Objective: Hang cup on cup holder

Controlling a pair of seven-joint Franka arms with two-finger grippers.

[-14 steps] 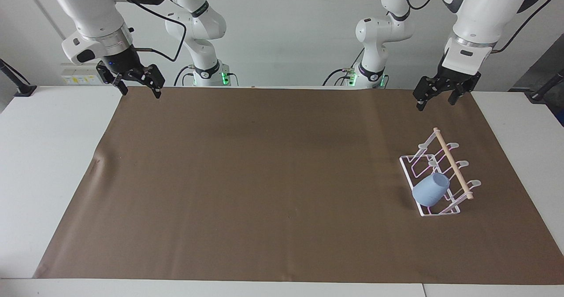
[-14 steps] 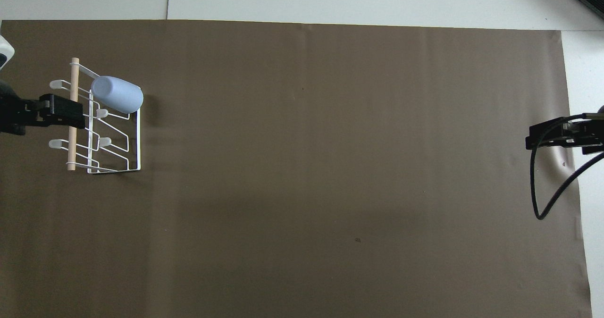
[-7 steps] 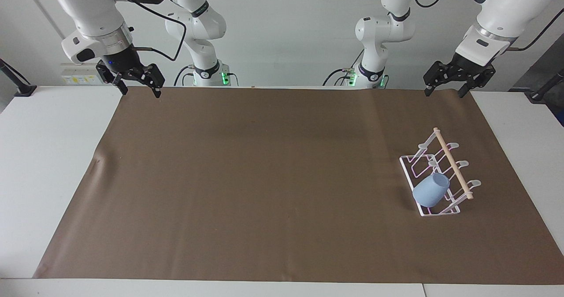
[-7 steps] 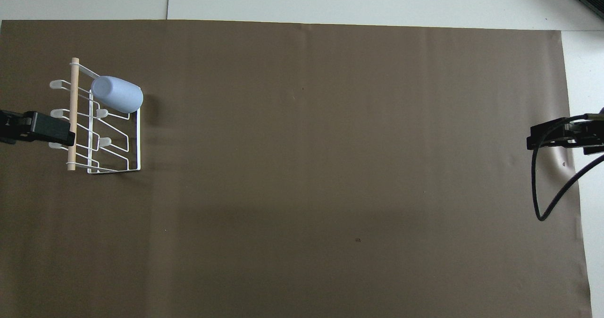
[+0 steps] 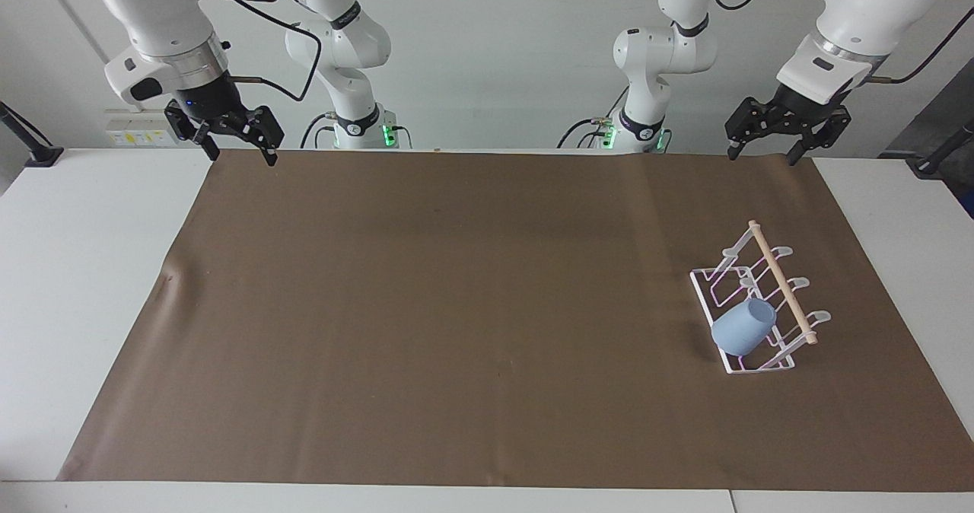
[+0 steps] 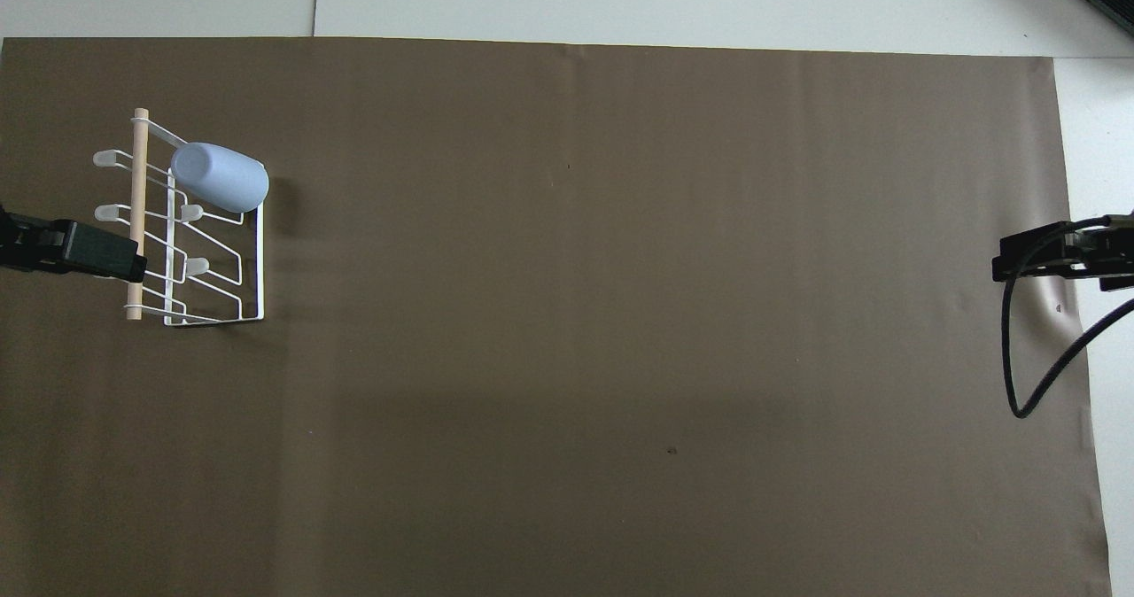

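Note:
The light-blue cup (image 5: 742, 332) (image 6: 221, 177) rests tilted on the white wire cup holder (image 5: 781, 282) (image 6: 260, 260), base toward the wooden dowel, at the rack's end farthest from the robots. No gripper touches it. The rack stands on the brown mat toward the left arm's end of the table. My left gripper (image 5: 761, 157) (image 6: 106, 256) hangs open and empty, high above the rack's dowel side. My right gripper (image 5: 242, 155) (image 6: 1010, 265) waits open and empty over the middle of the mat's edge at the right arm's end.
A brown mat (image 5: 456, 307) covers most of the white table (image 5: 84, 285). A black cable (image 6: 1028, 376) loops down from the right arm over the mat's edge.
My left gripper has turned a little but barely moved. The right gripper has barely shifted. Cup and rack have not moved.

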